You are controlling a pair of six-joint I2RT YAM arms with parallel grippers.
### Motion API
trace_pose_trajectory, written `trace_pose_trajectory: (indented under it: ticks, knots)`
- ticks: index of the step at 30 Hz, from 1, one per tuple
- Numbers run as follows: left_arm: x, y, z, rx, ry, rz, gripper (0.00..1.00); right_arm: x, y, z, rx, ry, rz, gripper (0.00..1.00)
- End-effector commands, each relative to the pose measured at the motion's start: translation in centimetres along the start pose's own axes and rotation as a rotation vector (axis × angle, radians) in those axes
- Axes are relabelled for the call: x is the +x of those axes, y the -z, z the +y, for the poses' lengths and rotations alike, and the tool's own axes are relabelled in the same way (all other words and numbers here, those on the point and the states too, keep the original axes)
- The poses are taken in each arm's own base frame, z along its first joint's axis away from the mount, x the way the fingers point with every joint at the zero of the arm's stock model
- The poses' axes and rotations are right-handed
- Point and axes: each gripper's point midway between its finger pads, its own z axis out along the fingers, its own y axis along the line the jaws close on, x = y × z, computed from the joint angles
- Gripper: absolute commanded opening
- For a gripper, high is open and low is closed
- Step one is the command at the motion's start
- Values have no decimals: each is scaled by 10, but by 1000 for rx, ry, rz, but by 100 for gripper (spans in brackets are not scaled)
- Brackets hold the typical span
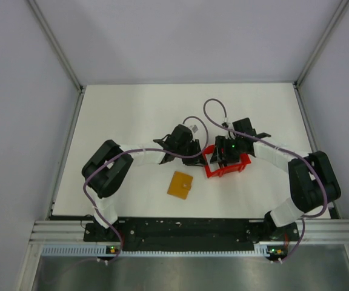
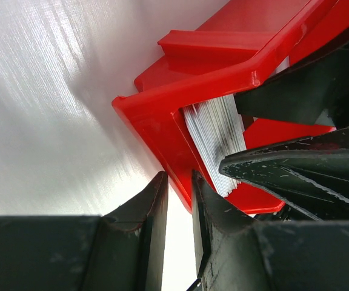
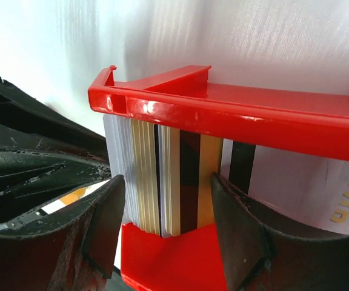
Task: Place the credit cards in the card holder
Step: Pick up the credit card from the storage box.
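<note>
The credit cards (image 3: 162,182) stand on edge as a stack in a red tray (image 3: 223,109), also seen as white card edges (image 2: 214,139) in the left wrist view. My right gripper (image 3: 165,212) is open, one finger on each side of the stack, apart from it. A pale card with a dark stripe (image 3: 283,182) leans further right in the tray. My left gripper (image 2: 177,176) has its fingertips nearly together astride the tray's wall (image 2: 162,145). The orange card holder (image 1: 180,185) lies flat on the table, nearer the bases than both grippers.
The red tray (image 1: 226,165) sits at mid-table between my left gripper (image 1: 194,151) and right gripper (image 1: 225,159). The right gripper's black fingers (image 2: 295,176) fill the right of the left wrist view. White table (image 1: 132,115) with walls on three sides.
</note>
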Motion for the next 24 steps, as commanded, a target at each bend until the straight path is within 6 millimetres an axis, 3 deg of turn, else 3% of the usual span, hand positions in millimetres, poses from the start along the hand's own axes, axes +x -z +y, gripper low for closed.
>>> trace_pose_trajectory:
  ticks: [1, 9, 16, 24]
  knots:
    - [-10, 2, -17, 56, -26, -39, 26, -15, -3, 10, -56, 33, -27, 59]
    - [-12, 0, -20, 64, -28, -36, 26, 4, -5, 38, -246, 8, 51, 54]
    - [-13, 0, -20, 63, -26, -35, 27, -6, 2, 40, -224, 23, 3, 42]
    - [-12, -1, -18, 57, -23, -31, 26, -10, 12, 48, -249, 36, -13, 39]
